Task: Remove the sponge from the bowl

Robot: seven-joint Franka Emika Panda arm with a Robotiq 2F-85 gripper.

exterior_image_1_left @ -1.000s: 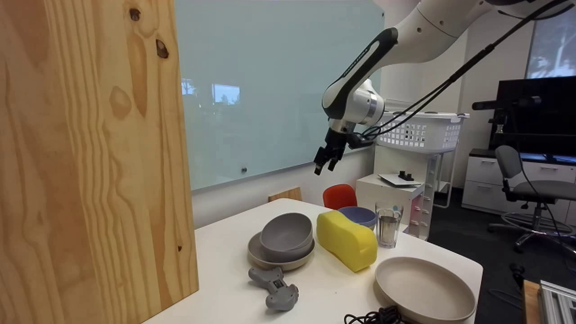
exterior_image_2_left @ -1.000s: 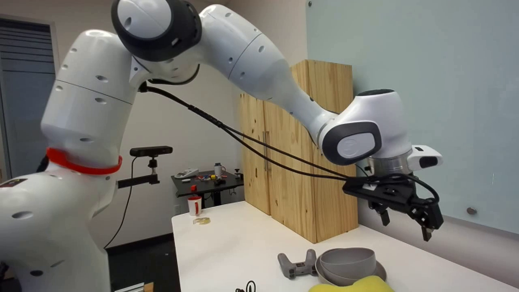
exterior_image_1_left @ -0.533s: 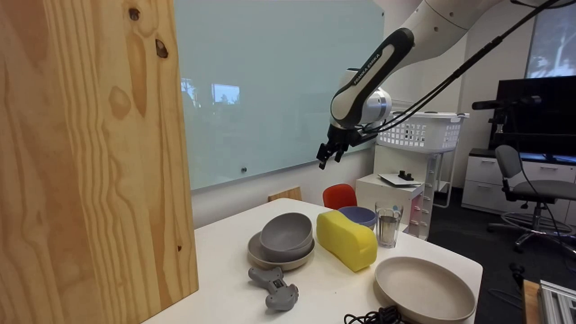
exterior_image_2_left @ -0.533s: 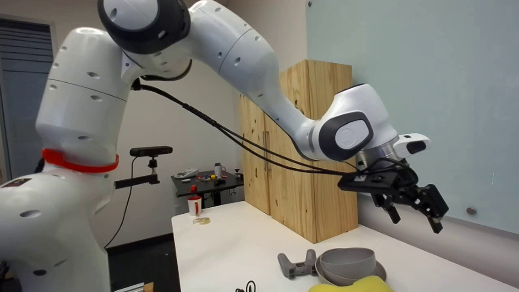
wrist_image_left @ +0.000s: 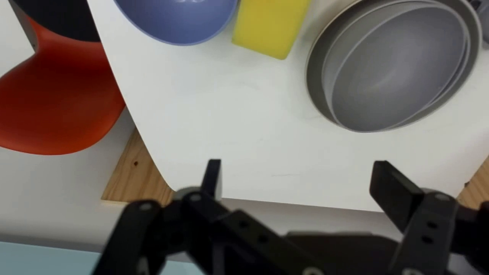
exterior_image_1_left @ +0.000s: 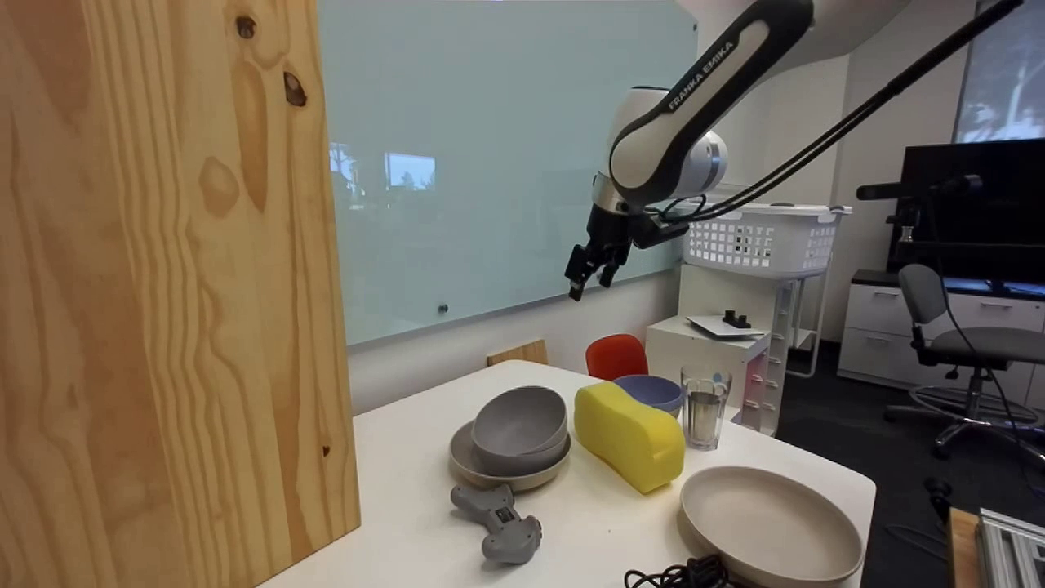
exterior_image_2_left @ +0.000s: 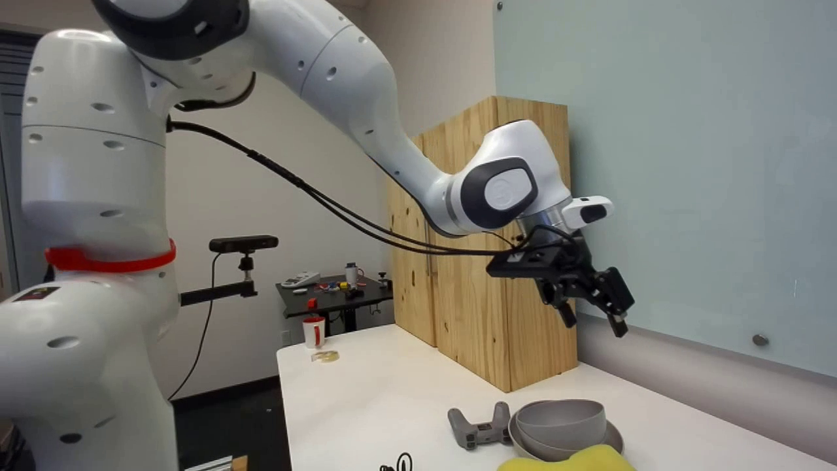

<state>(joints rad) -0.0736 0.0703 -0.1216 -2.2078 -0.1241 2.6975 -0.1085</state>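
Note:
The bright yellow sponge (exterior_image_1_left: 629,437) lies on the white table, outside the bowl and beside it. Its lower end shows in the wrist view (wrist_image_left: 271,26), and only its top edge shows in an exterior view (exterior_image_2_left: 575,460). The small bluish-lavender bowl (exterior_image_1_left: 651,392) stands behind the sponge, partly hidden by it; it also shows, cut off, in the wrist view (wrist_image_left: 179,19). My gripper (exterior_image_1_left: 590,288) is high above the table, well away from both. In the wrist view its fingers (wrist_image_left: 298,168) are wide apart with nothing between them, as also in an exterior view (exterior_image_2_left: 594,326).
Stacked grey bowls (exterior_image_1_left: 522,433) sit on a plate beside the sponge. A glass (exterior_image_1_left: 704,416) stands next to the small bowl. A large beige bowl (exterior_image_1_left: 771,523), a grey game controller (exterior_image_1_left: 502,523) and a black cable (exterior_image_1_left: 682,574) lie nearer. A wooden cabinet (exterior_image_2_left: 536,261) stands by the wall.
My gripper has moved up and back toward the robot's base, with its tilt changing. Its fingers stay open. The sponge, bowl and other table things have not moved.

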